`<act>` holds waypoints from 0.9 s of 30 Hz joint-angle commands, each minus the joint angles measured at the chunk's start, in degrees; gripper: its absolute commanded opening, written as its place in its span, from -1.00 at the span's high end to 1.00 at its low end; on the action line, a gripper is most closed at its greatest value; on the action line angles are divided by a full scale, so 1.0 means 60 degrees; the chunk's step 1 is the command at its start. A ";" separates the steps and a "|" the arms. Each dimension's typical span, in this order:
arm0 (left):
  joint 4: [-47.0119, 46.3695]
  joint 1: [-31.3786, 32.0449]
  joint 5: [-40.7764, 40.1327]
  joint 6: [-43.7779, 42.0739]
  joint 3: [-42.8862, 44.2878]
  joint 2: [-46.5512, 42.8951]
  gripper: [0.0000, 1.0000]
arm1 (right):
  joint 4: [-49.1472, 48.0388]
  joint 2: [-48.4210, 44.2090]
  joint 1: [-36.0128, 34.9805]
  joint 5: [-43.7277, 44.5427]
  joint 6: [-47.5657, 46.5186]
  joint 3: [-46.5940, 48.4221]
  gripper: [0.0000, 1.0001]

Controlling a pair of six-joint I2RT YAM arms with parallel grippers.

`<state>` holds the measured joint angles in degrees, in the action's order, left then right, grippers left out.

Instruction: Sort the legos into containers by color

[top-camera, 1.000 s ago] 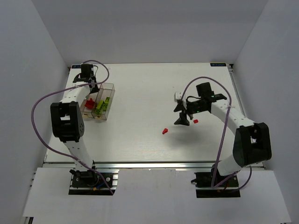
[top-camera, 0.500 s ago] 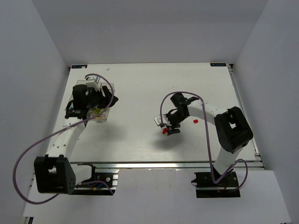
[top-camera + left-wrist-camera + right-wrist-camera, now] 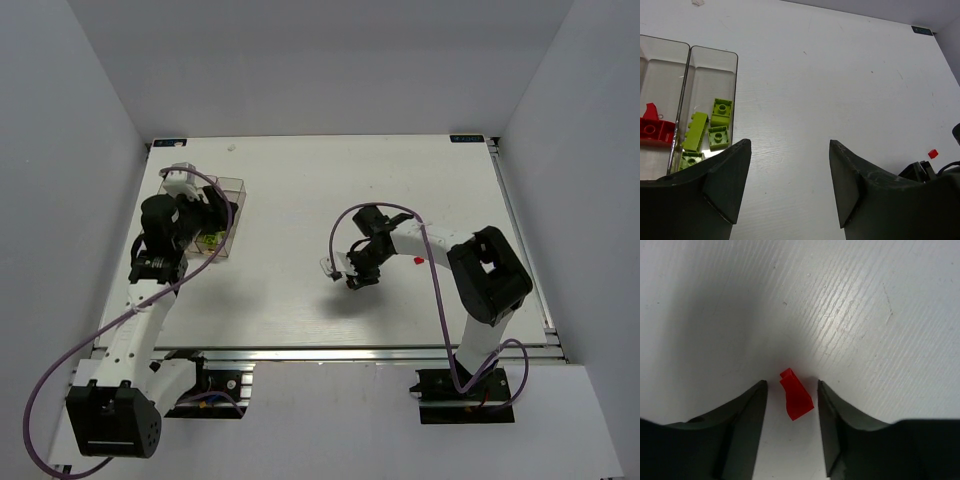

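A: State of the right gripper (image 3: 791, 384)?
B: Down at the table (image 3: 300, 190), right of centre. Jaws part-way in, one finger on each side of a red bit (image 3: 796, 401). There's a thin gap on both sides and no contact that I can see. The bit lies on the table, not lifted.
A: Left gripper?
B: The left gripper (image 3: 790, 147) hangs by the containers (image 3: 735, 60) on the left side of the table. Jaws wide, nothing between them.
A: Bin contents?
B: The left wrist view shows two compartments. The right-hand one holds four lime green bricks (image 3: 721, 111), bunched at the near end. The one next to it holds a red brick (image 3: 655, 131), with a smaller red piece (image 3: 650, 111) just beyond it. The third compartment is out of that view, and the top view is too small to tell.
A: Anything else loose?
B: One red block (image 3: 418, 261) on the table, just beside the right arm and apart from the red bit.
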<state>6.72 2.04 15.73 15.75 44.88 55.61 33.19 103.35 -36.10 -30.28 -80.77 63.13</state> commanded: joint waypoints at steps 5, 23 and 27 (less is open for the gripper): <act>-0.0080 -0.0033 -0.0818 -0.0032 -0.0156 -0.0757 -0.48 | -0.0009 0.0338 -0.0151 0.0813 -0.0058 0.0083 0.47; -0.2012 -0.0033 -0.2019 0.0027 -0.1633 -0.4797 -0.58 | 0.0654 0.4742 -0.1703 0.0403 0.9039 1.0465 1.00; -0.2759 -0.0033 -0.2342 -0.0032 -0.2279 -0.5767 -0.67 | -0.2712 0.5055 -0.1893 0.0257 1.0822 1.0500 1.00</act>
<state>-5.34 2.04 4.45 15.84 32.97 23.81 29.41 132.25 -47.03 -27.20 -31.18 125.78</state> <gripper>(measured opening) 0.830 0.263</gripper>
